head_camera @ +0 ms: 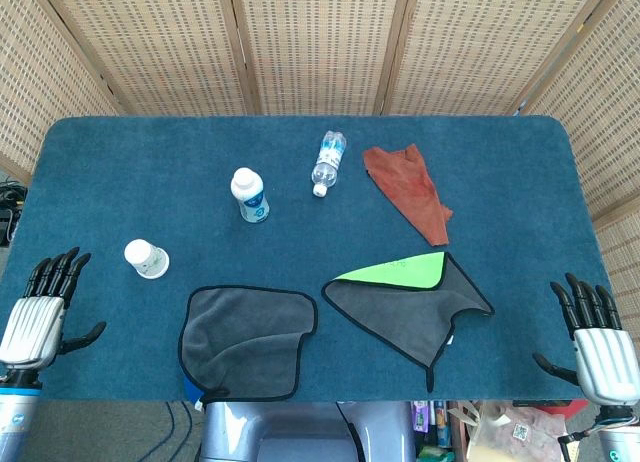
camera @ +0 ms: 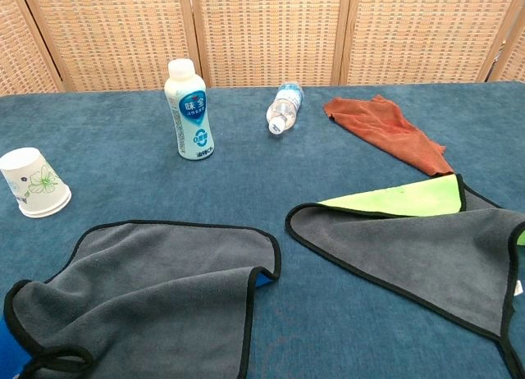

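Observation:
My left hand (head_camera: 42,307) hovers above the table's front left corner, fingers spread and holding nothing; the paper cup (head_camera: 147,259) is the nearest thing to it. My right hand (head_camera: 597,337) hovers above the front right corner, also spread and empty, right of the grey-and-green cloth (head_camera: 412,300). Neither hand shows in the chest view. A grey cloth with blue underside (head_camera: 248,340) lies folded near the front edge. A white drink bottle (camera: 189,110) stands upright behind it. A clear water bottle (camera: 284,108) lies on its side. A rust-red cloth (camera: 387,130) lies crumpled at the back right.
The blue table (head_camera: 120,172) is backed by woven wicker screens (head_camera: 320,42). An upside-down paper cup (camera: 33,183) stands at the left. Clutter shows on the floor below the table's front edge at the right.

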`<action>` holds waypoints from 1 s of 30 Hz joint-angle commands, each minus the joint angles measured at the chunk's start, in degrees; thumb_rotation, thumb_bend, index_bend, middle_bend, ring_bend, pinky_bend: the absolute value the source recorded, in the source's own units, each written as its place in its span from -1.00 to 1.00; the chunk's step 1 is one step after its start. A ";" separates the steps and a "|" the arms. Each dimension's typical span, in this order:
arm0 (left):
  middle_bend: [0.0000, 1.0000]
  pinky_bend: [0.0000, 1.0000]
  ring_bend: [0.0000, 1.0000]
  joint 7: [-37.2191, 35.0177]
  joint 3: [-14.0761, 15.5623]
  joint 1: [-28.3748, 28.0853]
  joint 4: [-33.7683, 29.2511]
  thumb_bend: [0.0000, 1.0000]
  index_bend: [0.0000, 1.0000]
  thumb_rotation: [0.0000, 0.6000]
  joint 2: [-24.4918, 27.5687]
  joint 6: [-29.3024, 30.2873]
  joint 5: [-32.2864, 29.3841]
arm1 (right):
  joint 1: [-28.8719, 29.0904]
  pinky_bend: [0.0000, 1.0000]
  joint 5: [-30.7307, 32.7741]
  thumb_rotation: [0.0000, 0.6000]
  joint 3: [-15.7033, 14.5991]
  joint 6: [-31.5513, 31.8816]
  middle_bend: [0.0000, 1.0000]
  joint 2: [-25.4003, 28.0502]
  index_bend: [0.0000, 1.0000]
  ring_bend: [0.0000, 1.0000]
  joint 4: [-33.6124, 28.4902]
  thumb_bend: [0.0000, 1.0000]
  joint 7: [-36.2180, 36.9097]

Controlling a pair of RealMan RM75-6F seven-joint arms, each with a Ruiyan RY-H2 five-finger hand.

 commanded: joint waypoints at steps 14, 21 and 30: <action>-1.00 -1.00 -1.00 -0.37 -0.09 -0.11 0.40 -0.52 -1.00 1.00 -0.33 -0.03 0.10 | -0.01 -1.00 0.00 1.00 -0.06 -0.02 -1.00 0.02 -1.00 -1.00 -0.24 -0.76 -0.26; -1.00 -1.00 -1.00 -0.20 -0.10 0.02 -0.15 -0.52 -1.00 1.00 -0.30 0.60 0.67 | -0.18 -1.00 -0.25 1.00 -0.28 0.19 -1.00 0.11 -1.00 -1.00 -0.22 -0.76 -0.38; -1.00 -1.00 -1.00 -0.28 -1.27 -0.90 -0.68 -0.52 -1.00 1.00 0.36 -0.67 -1.18 | -0.30 -1.00 0.14 1.00 -0.01 0.42 -1.00 0.32 -1.00 -1.00 -0.22 -0.76 0.33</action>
